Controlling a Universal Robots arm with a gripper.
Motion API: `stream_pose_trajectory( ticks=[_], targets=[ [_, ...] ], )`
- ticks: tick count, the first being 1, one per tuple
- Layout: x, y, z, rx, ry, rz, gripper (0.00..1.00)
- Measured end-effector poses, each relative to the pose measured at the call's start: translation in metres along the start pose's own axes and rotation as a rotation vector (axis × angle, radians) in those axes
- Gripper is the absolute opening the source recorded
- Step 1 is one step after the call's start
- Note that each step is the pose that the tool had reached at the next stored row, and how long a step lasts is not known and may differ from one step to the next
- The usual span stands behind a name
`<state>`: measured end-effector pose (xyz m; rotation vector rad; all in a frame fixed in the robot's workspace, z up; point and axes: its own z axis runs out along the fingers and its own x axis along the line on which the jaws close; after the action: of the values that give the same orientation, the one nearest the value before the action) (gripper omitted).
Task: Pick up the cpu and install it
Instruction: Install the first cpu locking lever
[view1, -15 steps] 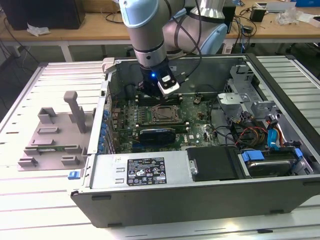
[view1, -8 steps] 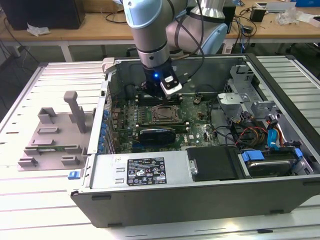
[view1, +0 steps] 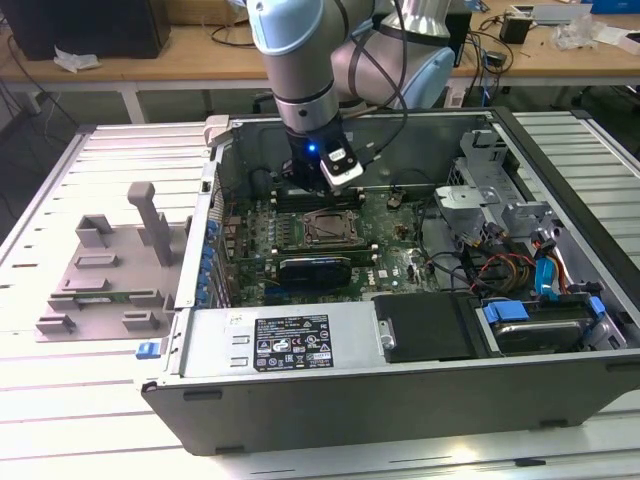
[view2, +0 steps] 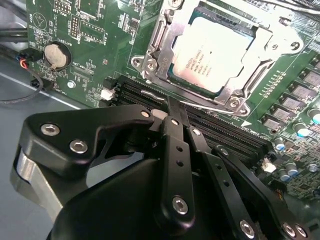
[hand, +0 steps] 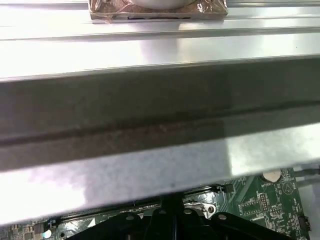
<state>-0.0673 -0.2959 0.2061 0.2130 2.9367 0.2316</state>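
The cpu, a flat square chip with a pale, shiny metal top, sits inside the dark metal-framed socket on the green motherboard; in the exterior view the cpu lies near the middle of the open computer case. Print on the chip's lid is too faint to read.

The hand, made of matte black linkage plates with bright screw heads, hangs just beside the socket, over the long black memory slots that run along the socket's edge. Its fingers are drawn together into one narrow tip and hold nothing. In the exterior view the hand sits low inside the case, just behind the socket, under the grey-and-blue arm.

A round silver coin battery lies on the board, well apart from the socket. In the first wrist view a brushed grey metal case wall blocks most of the board.

Beside the case, on the ribbed white tabletop, stands a grey plastic tray with upright blocks. A black label on the case front carries small white print that cannot be read
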Motion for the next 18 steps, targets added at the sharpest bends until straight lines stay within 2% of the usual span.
stream_pose_trajectory(
  ticks=[2, 4, 8, 11, 18],
  targets=[
    [0.0003, -0.0001, 0.0016, -0.001, -0.0063, -0.001, 0.11],
    [0.0015, -0.0007, 0.0039, -0.0025, -0.0161, -0.002, 0.11],
    [0.0045, -0.0015, 0.0068, -0.0035, -0.0226, -0.003, 0.11],
    [0.0059, -0.0022, 0.0091, -0.0039, -0.026, -0.004, 0.11],
    [0.006, -0.0022, 0.0091, -0.0043, -0.027, -0.004, 0.11]
  ],
)
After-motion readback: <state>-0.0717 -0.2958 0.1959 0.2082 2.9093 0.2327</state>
